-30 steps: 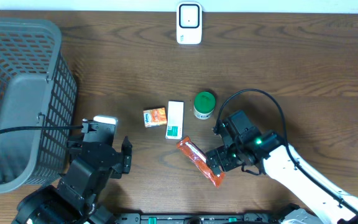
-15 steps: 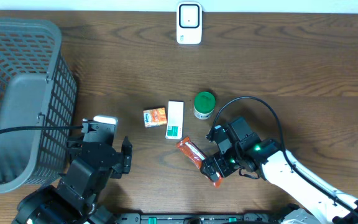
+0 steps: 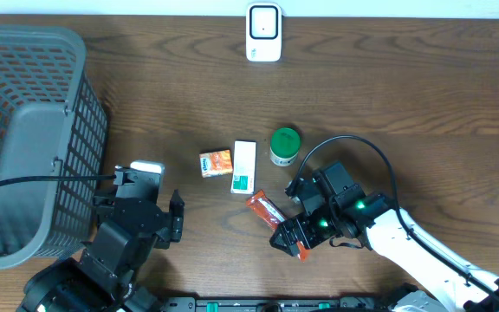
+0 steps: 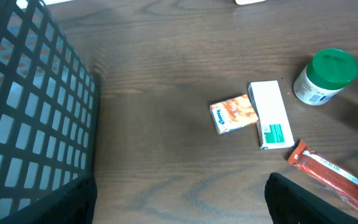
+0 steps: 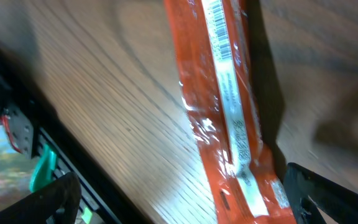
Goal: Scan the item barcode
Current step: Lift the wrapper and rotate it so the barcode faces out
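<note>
**A:** Where is the red packet (image 3: 265, 210)?

**B:** It lies flat on the wooden surface (image 3: 405, 104), near the front edge and right of centre. It runs at a slant, with its far end pointing towards the white box (image 3: 244, 165). The wrist view shows a white strip running down its length, with a barcode (image 5: 215, 25) near the far end.

**A:** And the right pincer (image 3: 288, 241)?

**B:** It is low over the near end of the packet, with its jaws spread wide. That end of the packet lies between the two fingers and sits closer to the right-hand one (image 5: 328, 196). Nothing is pinched. I cannot tell whether that finger touches the wrapper.

**A:** The left pincer (image 4: 182, 193)?

**B:** It is also spread, with nothing between its jaws. It sits at the front left, just beside the grey mesh basket (image 3: 24, 139) and well apart from the packet.

**A:** Where is the scanner (image 3: 263, 33)?

**B:** It is the white unit at the back edge, about the middle of the surface and well apart from both arms.

**A:** What else is on the surface?

**B:** A green-lidded jar (image 3: 285, 146) stands upright just beyond the right arm. The white box has green print, and a small orange pack (image 3: 216, 162) touches its left side. All three are near the centre, between the scanner and the red packet.
</note>
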Robot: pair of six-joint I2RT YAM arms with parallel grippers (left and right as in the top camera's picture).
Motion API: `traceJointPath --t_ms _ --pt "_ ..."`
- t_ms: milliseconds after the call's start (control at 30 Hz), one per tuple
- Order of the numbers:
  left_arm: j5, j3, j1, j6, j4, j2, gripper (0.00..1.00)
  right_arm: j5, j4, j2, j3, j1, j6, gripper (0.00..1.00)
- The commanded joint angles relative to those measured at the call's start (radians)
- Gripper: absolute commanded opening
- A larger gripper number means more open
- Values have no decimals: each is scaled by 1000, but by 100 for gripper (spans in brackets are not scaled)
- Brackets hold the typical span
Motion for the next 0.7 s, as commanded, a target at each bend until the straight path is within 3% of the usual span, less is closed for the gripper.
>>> traceJointPath --t_ms 0,333,533,667 --pt "-16 -6 -4 -5 -3 -1 85 43 -19 6 -3 -9 -39 99" --pt "-16 -6 -4 -5 -3 -1 85 22 98 222 -14 -10 2 99" --pt "-16 -6 -4 -5 -3 -1 85 -28 89 275 -14 -9 44 76" --pt "-16 -6 -4 -5 -3 -1 85 -28 52 275 -14 -9 44 68"
